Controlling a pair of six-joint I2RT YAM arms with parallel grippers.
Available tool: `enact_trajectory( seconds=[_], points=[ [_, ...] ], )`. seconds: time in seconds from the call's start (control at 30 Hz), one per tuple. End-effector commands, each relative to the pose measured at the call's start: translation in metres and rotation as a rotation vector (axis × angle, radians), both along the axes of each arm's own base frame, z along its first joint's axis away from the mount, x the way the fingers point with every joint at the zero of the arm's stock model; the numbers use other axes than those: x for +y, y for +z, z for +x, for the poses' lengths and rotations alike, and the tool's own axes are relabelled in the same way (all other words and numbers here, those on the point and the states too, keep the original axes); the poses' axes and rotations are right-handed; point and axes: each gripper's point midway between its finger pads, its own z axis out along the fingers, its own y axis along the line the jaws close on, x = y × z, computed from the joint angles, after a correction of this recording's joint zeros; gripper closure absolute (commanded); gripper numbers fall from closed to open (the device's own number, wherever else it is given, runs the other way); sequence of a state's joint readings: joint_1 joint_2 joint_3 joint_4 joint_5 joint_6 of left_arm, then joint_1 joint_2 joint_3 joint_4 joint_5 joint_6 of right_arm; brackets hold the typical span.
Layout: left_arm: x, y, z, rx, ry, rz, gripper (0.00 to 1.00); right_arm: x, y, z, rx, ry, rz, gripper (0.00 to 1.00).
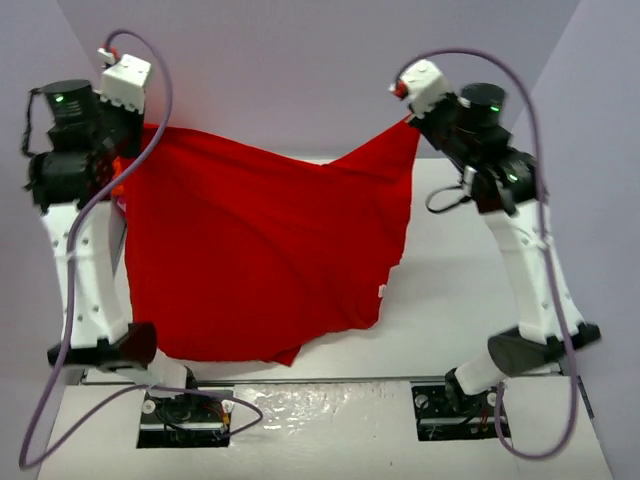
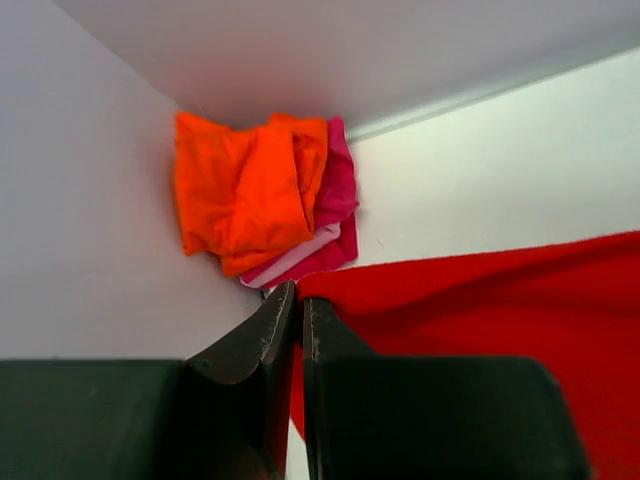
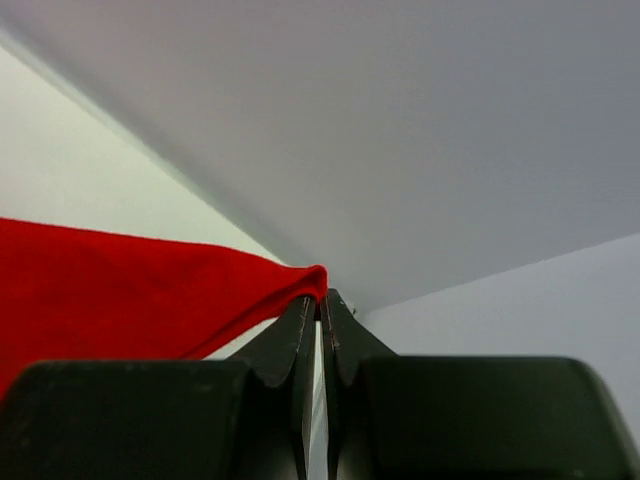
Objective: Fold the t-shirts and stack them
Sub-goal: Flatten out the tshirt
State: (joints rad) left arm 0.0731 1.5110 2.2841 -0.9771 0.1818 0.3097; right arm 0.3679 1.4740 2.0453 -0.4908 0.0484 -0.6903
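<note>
Left end effector [image 2: 298,300] and right end effector [image 3: 320,302] each clench a corner of the soft red cloth t-shirt [image 1: 260,250], hung sagging between them. The pinches look thin, so more tension could slip one free.

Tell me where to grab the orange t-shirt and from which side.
I'd pinch the orange t-shirt at its bunched edge facing the open table, coming from above on that side. It lies crumpled over the pink t-shirt, jammed into the wall corner, so its back is blocked. The left gripper and right gripper hold the red t-shirt.
</note>
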Motion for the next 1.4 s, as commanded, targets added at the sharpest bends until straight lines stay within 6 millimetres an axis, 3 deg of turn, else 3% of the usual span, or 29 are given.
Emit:
enact_trajectory(
  seconds=[0.0,0.03,0.1,0.23,0.3,0.4,0.47,0.5,0.6,0.63,0.7,0.73,0.87,0.97,1.03,1.07,1.13,1.23,1.37],
  points=[
    [0.021,-0.049,0.082,0.071,0.050,0.059,1.00,0.009,-0.049,0.094,0.030,-0.104,-0.147,1.00],
    [0.024,-0.067,0.100,0.097,0.055,0.069,1.00,0.016,-0.079,0.121,0.077,-0.115,-0.183,1.00],
    [0.030,-0.103,0.140,0.135,0.075,0.089,1.00,0.023,-0.115,0.156,0.122,-0.132,-0.229,1.00],
    [0.046,-0.159,0.193,0.206,0.142,0.138,1.00,0.033,-0.179,0.219,0.164,-0.160,-0.277,1.00],
    [0.051,-0.175,0.208,0.227,0.180,0.143,1.00,0.028,-0.208,0.243,0.172,-0.190,-0.287,1.00],
    [0.050,-0.187,0.223,0.229,0.203,0.167,1.00,0.012,-0.207,0.251,0.147,-0.221,-0.246,1.00],
    [0.041,-0.184,0.224,0.208,0.203,0.198,1.00,0.000,-0.212,0.250,0.156,-0.239,-0.226,1.00],
    [0.040,-0.170,0.220,0.175,0.204,0.208,1.00,-0.006,-0.196,0.243,0.136,-0.248,-0.207,1.00],
    [-0.003,-0.160,0.204,0.175,0.129,0.297,1.00,-0.027,-0.165,0.221,0.101,-0.285,-0.163,1.00],
    [-0.022,-0.166,0.197,0.197,0.085,0.331,1.00,-0.034,-0.166,0.213,0.113,-0.290,-0.154,1.00],
    [-0.049,-0.165,0.178,0.214,0.017,0.364,1.00,-0.058,-0.124,0.181,0.060,-0.310,-0.095,1.00],
    [-0.061,-0.157,0.166,0.201,-0.008,0.368,1.00,-0.062,-0.131,0.174,0.080,-0.302,-0.092,1.00],
    [-0.083,-0.107,0.120,0.120,-0.071,0.335,1.00,-0.083,-0.072,0.106,-0.017,-0.311,-0.069,1.00],
    [-0.096,-0.070,0.082,0.068,-0.137,0.252,1.00,-0.094,-0.020,0.039,-0.133,-0.305,-0.020,1.00],
    [-0.103,-0.045,0.047,0.015,-0.205,0.200,1.00,-0.097,-0.013,0.013,-0.155,-0.299,0.003,1.00],
    [-0.101,-0.034,0.036,-0.012,-0.205,0.189,1.00,-0.098,-0.004,-0.002,-0.182,-0.295,0.022,1.00],
    [-0.108,-0.022,-0.005,-0.022,-0.306,0.138,1.00,-0.102,0.017,-0.039,-0.229,-0.286,0.078,1.00],
    [-0.124,-0.013,-0.040,-0.033,-0.443,0.067,1.00,-0.107,0.034,-0.074,-0.259,-0.276,0.125,1.00],
    [-0.137,0.000,-0.073,-0.036,-0.564,0.023,1.00,-0.112,0.050,-0.102,-0.279,-0.261,0.149,1.00]
  ],
)
